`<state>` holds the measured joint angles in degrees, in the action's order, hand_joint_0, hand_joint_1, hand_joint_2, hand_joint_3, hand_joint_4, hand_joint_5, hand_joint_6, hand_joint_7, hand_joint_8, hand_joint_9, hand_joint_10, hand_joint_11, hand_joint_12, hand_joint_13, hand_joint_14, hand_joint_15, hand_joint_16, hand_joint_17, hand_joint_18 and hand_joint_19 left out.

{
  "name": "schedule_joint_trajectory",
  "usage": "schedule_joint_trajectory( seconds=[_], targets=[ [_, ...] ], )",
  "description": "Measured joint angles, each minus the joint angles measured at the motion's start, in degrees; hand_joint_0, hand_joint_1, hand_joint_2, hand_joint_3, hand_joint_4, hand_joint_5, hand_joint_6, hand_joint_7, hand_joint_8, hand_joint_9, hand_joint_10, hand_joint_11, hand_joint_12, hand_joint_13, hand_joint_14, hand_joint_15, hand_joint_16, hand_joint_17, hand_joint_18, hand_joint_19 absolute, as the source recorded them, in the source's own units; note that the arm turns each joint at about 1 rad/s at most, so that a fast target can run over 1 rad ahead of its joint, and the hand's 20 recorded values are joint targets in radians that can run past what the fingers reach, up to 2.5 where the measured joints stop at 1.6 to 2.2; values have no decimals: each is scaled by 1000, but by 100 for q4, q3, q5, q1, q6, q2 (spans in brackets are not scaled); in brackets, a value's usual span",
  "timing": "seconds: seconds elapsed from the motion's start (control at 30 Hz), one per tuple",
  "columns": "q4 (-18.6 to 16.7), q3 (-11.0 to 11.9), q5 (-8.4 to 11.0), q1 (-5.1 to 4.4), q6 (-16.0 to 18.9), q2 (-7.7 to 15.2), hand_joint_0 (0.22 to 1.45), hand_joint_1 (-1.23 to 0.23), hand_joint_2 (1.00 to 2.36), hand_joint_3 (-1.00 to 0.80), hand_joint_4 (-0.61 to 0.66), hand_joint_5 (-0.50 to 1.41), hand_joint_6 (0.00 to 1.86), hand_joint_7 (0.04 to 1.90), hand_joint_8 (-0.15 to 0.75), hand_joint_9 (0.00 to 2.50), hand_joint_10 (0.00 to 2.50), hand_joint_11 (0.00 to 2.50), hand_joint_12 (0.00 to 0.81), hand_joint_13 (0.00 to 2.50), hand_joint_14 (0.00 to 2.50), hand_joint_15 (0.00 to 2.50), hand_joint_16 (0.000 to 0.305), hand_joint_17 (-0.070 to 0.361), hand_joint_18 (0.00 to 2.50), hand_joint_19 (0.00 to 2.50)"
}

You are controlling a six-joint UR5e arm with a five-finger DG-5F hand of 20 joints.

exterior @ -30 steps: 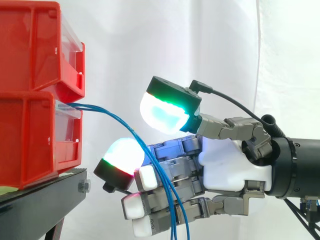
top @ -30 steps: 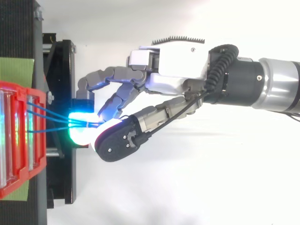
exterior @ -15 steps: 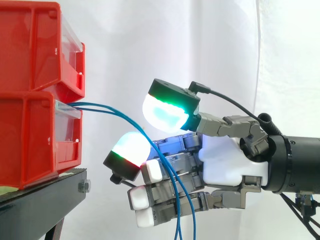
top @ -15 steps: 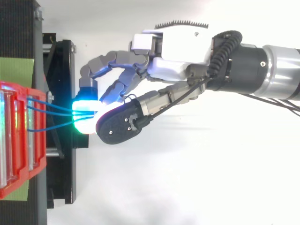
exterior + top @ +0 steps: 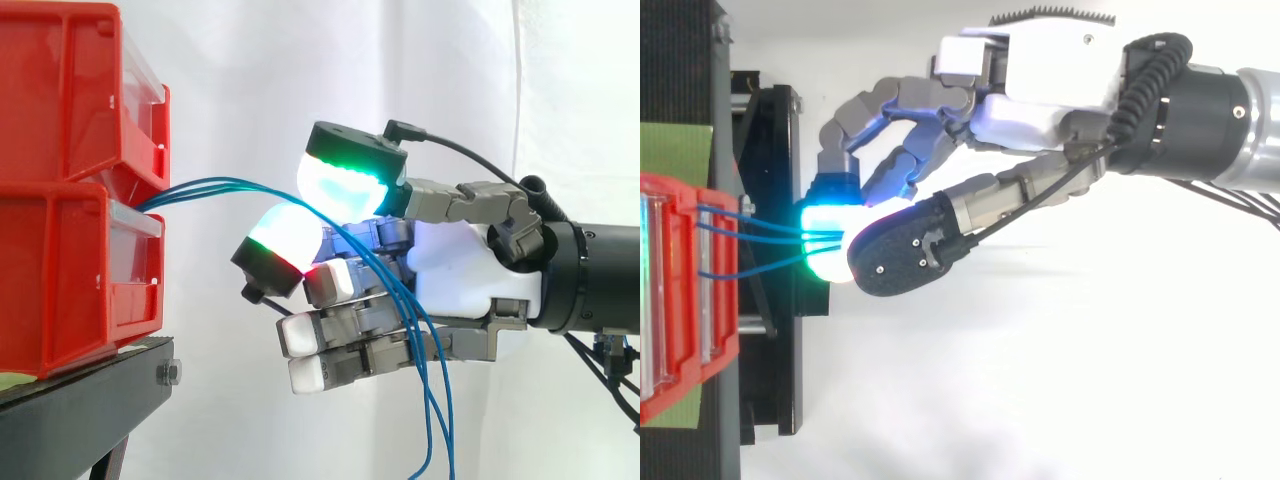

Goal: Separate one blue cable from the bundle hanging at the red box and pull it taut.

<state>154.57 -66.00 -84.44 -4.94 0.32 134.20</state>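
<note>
— Left of the fingertips, what do the containers hold?
— The upper red bin sits on the lower red bin, on a black stand. Blue cables come out of the lower one's mouth, above its clear front. What else is inside, I cannot tell.
— And the hand?
— Curled. Its thumb pad and one finger pad pinch several cables together. Beyond the pads the cables drop across the curled fingers and hang loose below them.

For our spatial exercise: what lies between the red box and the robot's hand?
The blue cables, running from the red box into the pinch of the hand; side and top views both show it.
</note>
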Motion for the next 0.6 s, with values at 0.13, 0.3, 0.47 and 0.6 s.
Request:
schedule_joint_trajectory(
  seconds=[0.13, 0.3, 0.47, 0.6],
  targets=[
    [18, 0, -7, 1, -27, -12, 745, -819, 1017, -291, 87, -223, 969, 1034, 375, 1020, 13, 996, 351, 916, 18, 538, 41, 92, 676, 439],
    [15, 0, -11, -3, -31, -13, 808, -858, 1004, -462, 85, -212, 969, 1042, 367, 1053, 16, 1043, 349, 939, 19, 561, 40, 90, 689, 463],
    [6, -1, -11, -8, -32, -14, 765, -913, 1000, -500, 118, -197, 961, 1020, 365, 1084, 17, 1065, 347, 958, 21, 566, 40, 89, 736, 434],
    [4, -6, -11, -11, -32, -12, 627, -932, 1000, -500, 122, -192, 956, 1007, 363, 1100, 17, 1077, 346, 960, 22, 578, 40, 89, 739, 461]
  ],
)
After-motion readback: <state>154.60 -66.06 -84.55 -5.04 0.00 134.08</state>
